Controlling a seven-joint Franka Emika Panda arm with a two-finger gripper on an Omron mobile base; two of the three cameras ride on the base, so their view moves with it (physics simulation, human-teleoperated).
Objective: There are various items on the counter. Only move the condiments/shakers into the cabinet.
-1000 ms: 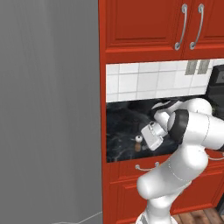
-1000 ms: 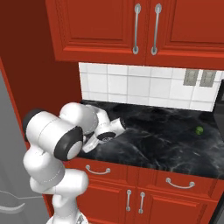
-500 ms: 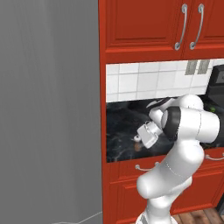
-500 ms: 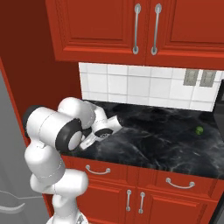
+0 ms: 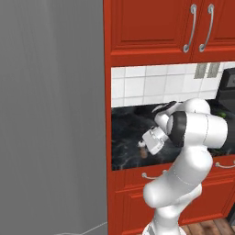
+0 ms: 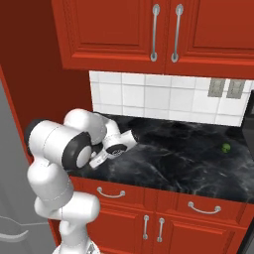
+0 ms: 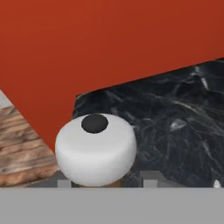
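Note:
The brown shaker with a white ball top (image 7: 95,148) stands at the front left corner of the black counter (image 7: 175,113), close to the red side wall. My gripper (image 7: 107,180) has a fingertip (image 7: 150,177) on each side of the shaker, pressed in under its ball top. From the left base view, the shaker (image 5: 142,149) peeks out just left of the gripper (image 5: 148,146), low over the counter (image 5: 128,133). The right base view has my hand (image 6: 115,145) angled down toward the counter's front left. The red cabinet (image 6: 109,34) hangs above with its doors shut.
A small green thing (image 6: 226,147) lies at the far right of the counter (image 6: 188,158). A white tiled backsplash (image 6: 149,96) runs behind it. A tall red panel (image 7: 109,43) closes off the left end, with a grey wall (image 5: 50,114) beyond. Drawer handles (image 6: 111,192) sit below the front edge.
The hand has swung left to the shaker at the counter's corner. Its fingers have closed in from wide open around the shaker.

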